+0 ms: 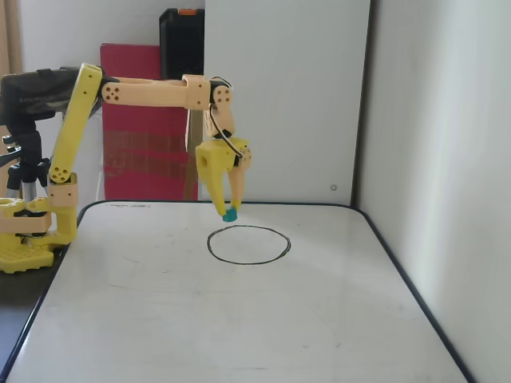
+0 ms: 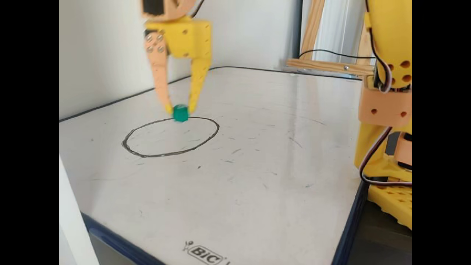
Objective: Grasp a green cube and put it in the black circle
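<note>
A small green cube [image 1: 230,215] [image 2: 180,113] is pinched between the tips of my yellow and peach gripper [image 1: 229,212] [image 2: 180,109]. The gripper points straight down and holds the cube just above the whiteboard. A black hand-drawn circle [image 1: 248,244] [image 2: 171,137] lies on the board. In both fixed views the cube hangs over the circle's far rim, close to the line. I cannot tell whether the cube touches the board.
The white board [image 1: 200,319] [image 2: 257,165] has a dark rim. The arm's yellow base [image 1: 28,231] [image 2: 390,147] stands at its side. A white wall [image 1: 447,159] runs along one edge, a red panel [image 1: 140,152] stands behind.
</note>
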You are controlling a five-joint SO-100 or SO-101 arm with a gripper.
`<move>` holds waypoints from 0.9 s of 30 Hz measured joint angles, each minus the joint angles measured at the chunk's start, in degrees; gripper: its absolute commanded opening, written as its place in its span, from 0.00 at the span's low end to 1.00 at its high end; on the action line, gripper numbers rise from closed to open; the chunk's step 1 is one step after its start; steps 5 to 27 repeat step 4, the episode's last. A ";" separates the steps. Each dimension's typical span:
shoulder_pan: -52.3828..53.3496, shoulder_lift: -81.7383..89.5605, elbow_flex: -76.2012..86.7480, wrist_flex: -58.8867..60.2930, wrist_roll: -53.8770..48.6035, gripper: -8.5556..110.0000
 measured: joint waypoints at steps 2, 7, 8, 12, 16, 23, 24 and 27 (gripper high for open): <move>0.44 -2.02 -0.62 -1.14 0.62 0.07; 0.00 -3.25 -0.62 -1.58 0.97 0.07; 0.00 -3.25 -0.62 -1.58 0.97 0.07; 0.00 -3.25 -0.62 -1.58 0.97 0.07; 0.00 -3.25 -0.62 -1.58 0.97 0.07; 0.00 -3.25 -0.62 -1.58 0.97 0.07; 0.00 -3.25 -0.62 -1.58 0.97 0.07; 0.00 -3.25 -0.62 -1.58 0.97 0.07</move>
